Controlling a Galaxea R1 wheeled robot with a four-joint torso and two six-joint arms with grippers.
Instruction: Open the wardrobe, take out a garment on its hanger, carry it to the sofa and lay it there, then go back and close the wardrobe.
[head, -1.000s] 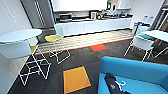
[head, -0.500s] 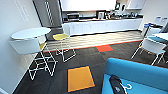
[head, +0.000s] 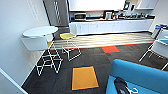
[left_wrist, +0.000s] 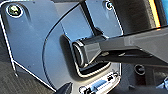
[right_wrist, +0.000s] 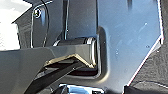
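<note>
The bright blue sofa (head: 140, 75) fills the near right corner of the head view. On its seat lies the black garment (head: 121, 86), bunched up, with the thin white hanger (head: 132, 90) showing at its end. In the left wrist view the robot's dark plate (left_wrist: 32, 45) and jointed bar (left_wrist: 130, 47) sit close before the camera. The right wrist view is much the same, with the plate (right_wrist: 125, 42) and the bar (right_wrist: 37, 65) over dark carpet.
A round white high table (head: 40, 31) with a white wire stool (head: 47, 60) stands by the left wall, and a yellow-seated stool (head: 68, 41) behind it. White chairs (head: 160, 48) stand at the right. A kitchen counter (head: 110, 26) runs along the back. Dark carpet with an orange tile (head: 83, 77) lies ahead.
The whole head picture has shifted right, so the camera has turned left. The table and stools now sit nearer the middle. The garment stays on the sofa.
</note>
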